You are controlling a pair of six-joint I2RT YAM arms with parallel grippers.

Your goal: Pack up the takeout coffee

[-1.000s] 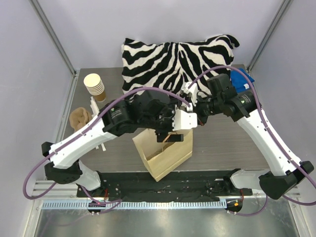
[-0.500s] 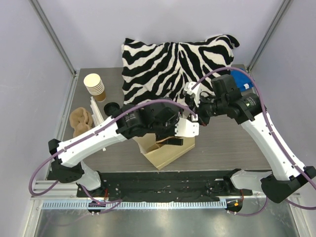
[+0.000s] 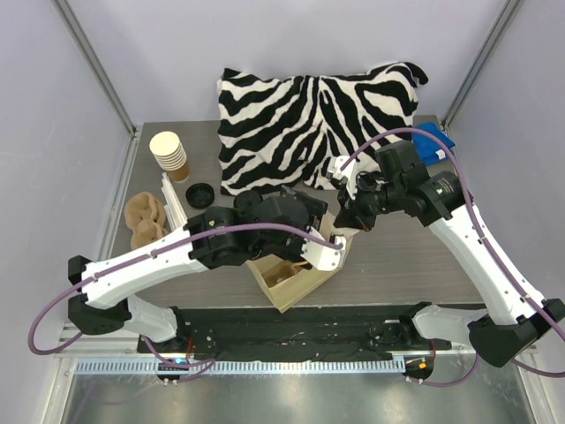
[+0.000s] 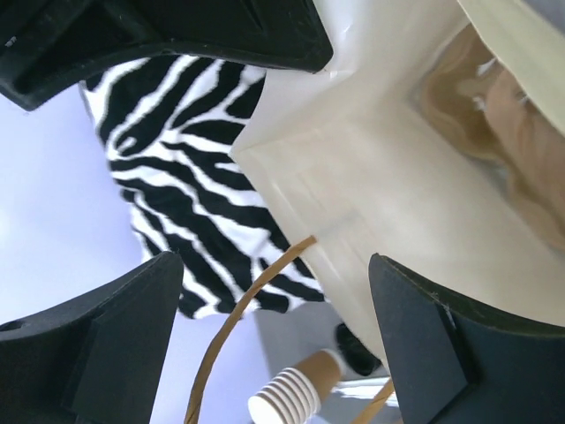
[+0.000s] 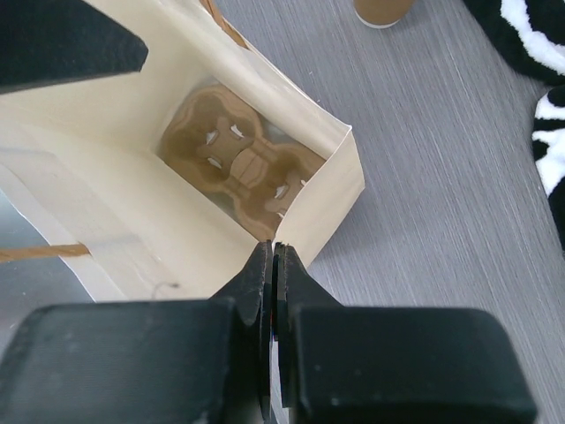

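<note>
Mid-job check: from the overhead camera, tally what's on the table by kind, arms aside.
Paper bag: 1
Tan pulp carriers: 2, carrier in the bag, carrier at the left edge
Stack of unlidded cups: 1
Loose black lid: 1
Zebra cushion: 1
Blue item: 1
White stick-like item: 1
Total: 8

Left arm (image 3: 221, 243) across paper bag (image 3: 305, 284)

Brown cup (image 5: 381, 11) cropped, top edge.

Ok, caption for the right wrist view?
Shut right gripper pinches the open paper bag at its corner rim; a brown cup carrier lies at the bottom.
</note>
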